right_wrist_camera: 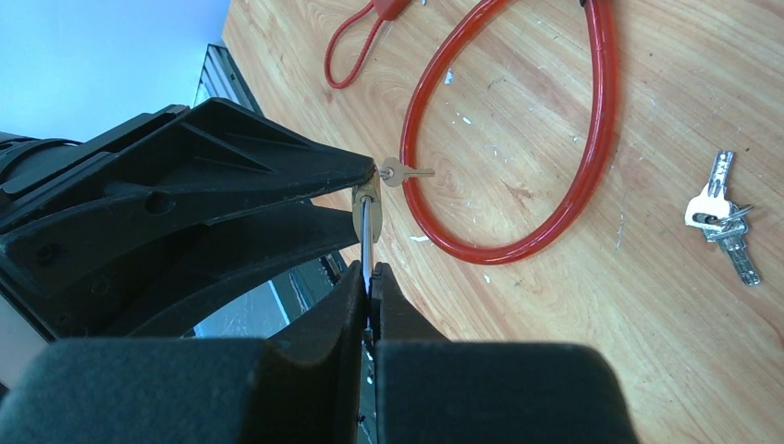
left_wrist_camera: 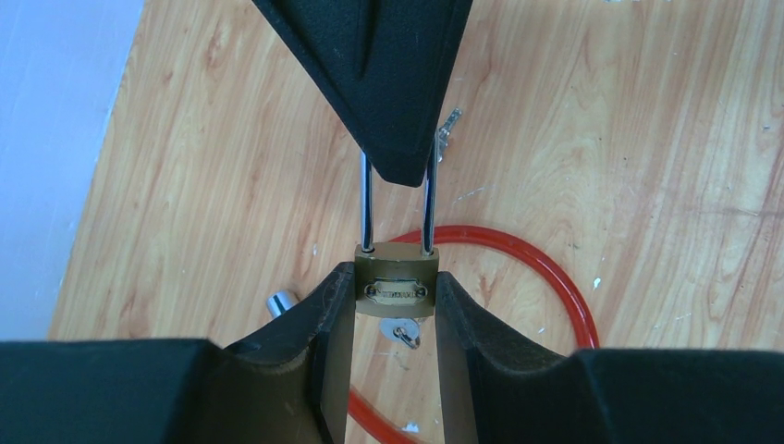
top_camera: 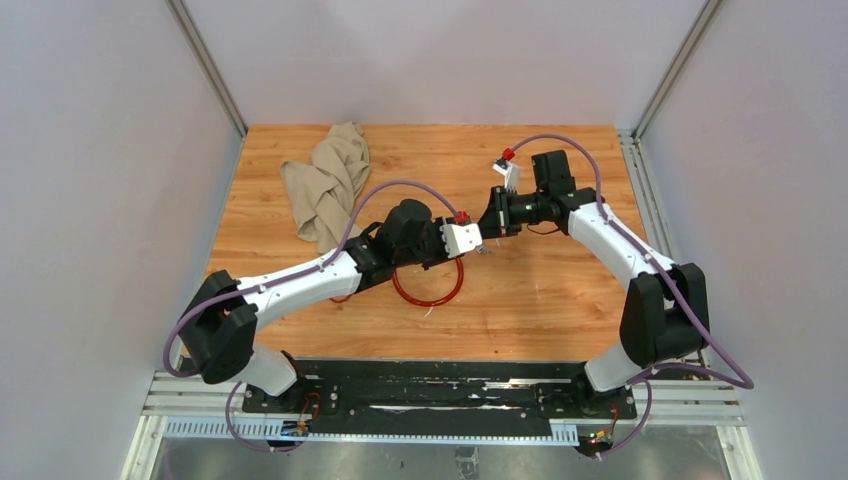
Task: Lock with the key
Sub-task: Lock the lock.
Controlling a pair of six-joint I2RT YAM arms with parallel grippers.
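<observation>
A small brass padlock [left_wrist_camera: 396,289] is clamped by its body between the fingers of my left gripper [left_wrist_camera: 395,294], a little above the table. A small key [left_wrist_camera: 405,333] sticks out of its bottom, also seen in the right wrist view [right_wrist_camera: 399,172]. My right gripper [right_wrist_camera: 370,275] is shut on the padlock's steel shackle [right_wrist_camera: 368,236], which has both legs in the body [left_wrist_camera: 428,208]. The silver-grey key [right_wrist_camera: 719,215] on its small ring lies loose on the table, apart from both grippers; it also shows in the left wrist view [left_wrist_camera: 447,129].
A big red cable loop [top_camera: 430,292] lies on the wooden table under the grippers, its silver end [left_wrist_camera: 278,302] beside it. A short thin red loop [right_wrist_camera: 354,48] lies further off. A beige cloth [top_camera: 328,185] is crumpled at the back left.
</observation>
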